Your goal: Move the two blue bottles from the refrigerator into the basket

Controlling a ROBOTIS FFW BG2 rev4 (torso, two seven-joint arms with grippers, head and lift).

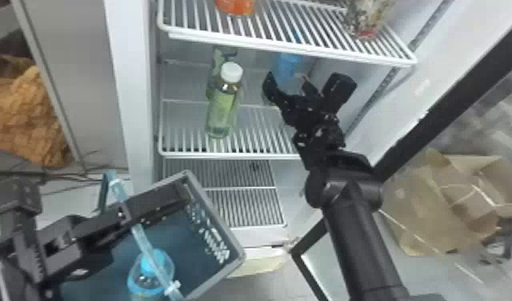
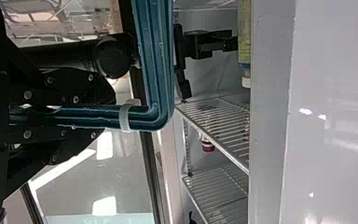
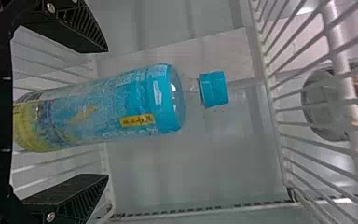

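Observation:
On the refrigerator's middle shelf, a blue bottle [image 1: 287,66] stands toward the right side wall. My right gripper [image 1: 305,86] is open in front of it. From the right wrist camera, the upright blue bottle [image 3: 135,105] lies between the spread fingers of the right gripper [image 3: 105,113]; whether they touch it I cannot tell. My left gripper [image 1: 121,216] holds the basket [image 1: 218,215] at the lower left by its handle. In the left wrist view, the left gripper [image 2: 105,114] is shut on the teal handle [image 2: 154,70]. Another blue-capped bottle [image 1: 151,276] is inside the basket.
A green bottle with a white cap [image 1: 223,106] stands left of the right gripper, another bottle behind it. The upper wire shelf [image 1: 291,44] hangs above, holding an orange item [image 1: 235,6] and a jar [image 1: 367,20]. The open door [image 1: 439,104] is at the right.

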